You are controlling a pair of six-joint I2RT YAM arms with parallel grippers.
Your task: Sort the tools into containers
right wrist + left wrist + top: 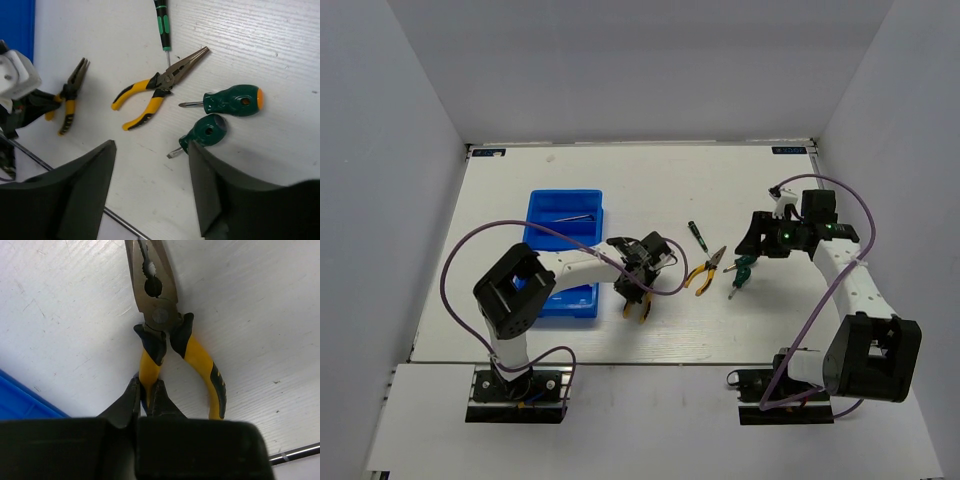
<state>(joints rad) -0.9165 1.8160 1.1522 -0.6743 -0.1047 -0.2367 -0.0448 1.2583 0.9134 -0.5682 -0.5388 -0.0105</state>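
Closest to the left wrist lens, the left gripper [146,392] has its dark fingers [125,402] clamped on one yellow handle of a pair of pliers [159,315]. Their nose points away from the camera and the other handle is free. A corner of the blue bin [22,402] shows just beside them. Whether the pliers are lifted or resting on the tabletop [60,300] is hard to judge from these angles.

Sorting looks barely begun. From above, one thin hex key [572,217] lies in the bin's far compartment, and the near compartments are partly hidden behind the left arm. Out on the tabletop lie the second pliers [157,92] and a slim screwdriver [162,22] just beyond their nose. Nearby are an orange-capped screwdriver [232,100] and a second stubby screwdriver [205,132]. All of these, plus the gripped pliers, have yet to go into the bin.

The left arm reaches forward and folds across to the right of the bin, with its wrist pitched down over the pliers. The right arm stretches forward with its wrist turned leftward. The right gripper [150,147] hovers above the stubby screwdrivers with its fingers apart and nothing between them, the nearer tool just beside one fingertip.
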